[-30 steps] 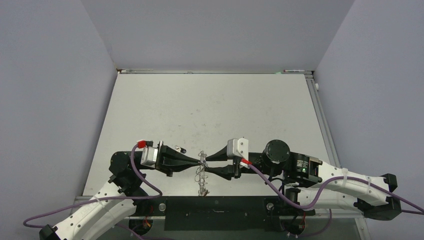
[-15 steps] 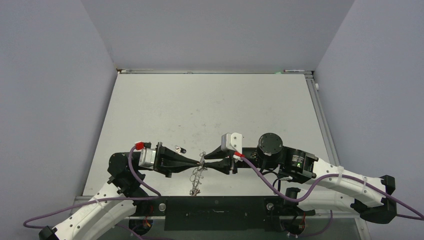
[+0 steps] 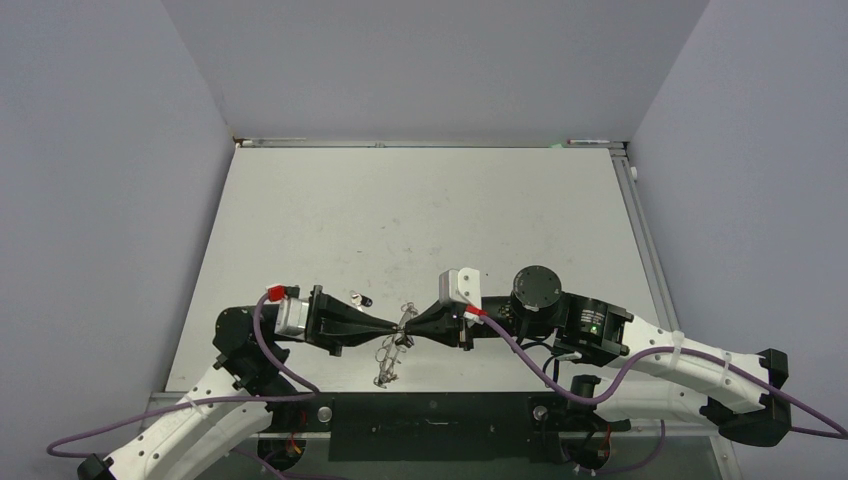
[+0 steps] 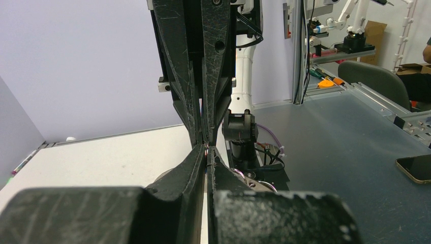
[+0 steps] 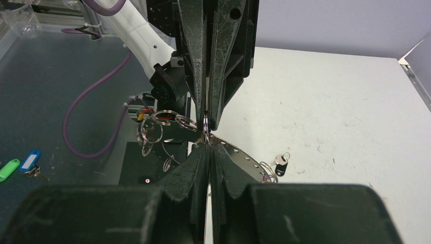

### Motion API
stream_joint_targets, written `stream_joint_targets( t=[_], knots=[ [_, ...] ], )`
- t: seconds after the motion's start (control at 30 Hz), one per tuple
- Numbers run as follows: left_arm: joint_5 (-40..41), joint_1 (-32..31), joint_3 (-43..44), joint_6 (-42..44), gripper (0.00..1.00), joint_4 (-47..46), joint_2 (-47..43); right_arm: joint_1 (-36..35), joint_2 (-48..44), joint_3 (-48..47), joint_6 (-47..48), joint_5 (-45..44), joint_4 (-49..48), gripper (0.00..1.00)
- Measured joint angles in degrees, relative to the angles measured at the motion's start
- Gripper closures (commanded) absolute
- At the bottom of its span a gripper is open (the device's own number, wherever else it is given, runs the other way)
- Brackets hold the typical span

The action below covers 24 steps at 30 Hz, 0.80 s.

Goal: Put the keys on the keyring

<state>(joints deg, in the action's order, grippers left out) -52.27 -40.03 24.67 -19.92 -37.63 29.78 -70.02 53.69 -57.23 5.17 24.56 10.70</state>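
Observation:
The keyring (image 3: 392,350), a flat silver band rimmed with wire loops, hangs edge-on between both grippers near the table's front edge. My left gripper (image 3: 396,328) is shut on its upper rim; in the left wrist view (image 4: 206,151) only a thin glint shows between the fingers. My right gripper (image 3: 412,322) meets it tip to tip and is shut on the same rim (image 5: 208,144). The holed band (image 5: 244,155) curves out to the right of my fingers, and loose loops (image 5: 152,131) hang to the left. A key with a black head (image 3: 358,298) lies on the table beside the left gripper, and it also shows in the right wrist view (image 5: 280,163).
A blue-tagged key (image 5: 30,158) and a green tag (image 5: 9,169) lie on the dark surface off the table's near edge. The arm bases and purple cables (image 3: 530,360) crowd the front. Grey walls close in the table (image 3: 420,220) on three sides.
My right gripper closed its fingers onto the keyring's rim. The left gripper kept its hold. The hanging keyring swung a little to the left.

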Motion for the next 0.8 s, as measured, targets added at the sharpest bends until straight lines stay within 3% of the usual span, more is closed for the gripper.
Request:
stream_joint_targets(
  t=[0.8],
  knots=[
    [0.07, 0.00, -0.22, -0.63, 1.00, -1.55, -1.36, 1.14, 1.57, 3.39, -3.74, 4.04, -7.28, 0.95]
  ],
)
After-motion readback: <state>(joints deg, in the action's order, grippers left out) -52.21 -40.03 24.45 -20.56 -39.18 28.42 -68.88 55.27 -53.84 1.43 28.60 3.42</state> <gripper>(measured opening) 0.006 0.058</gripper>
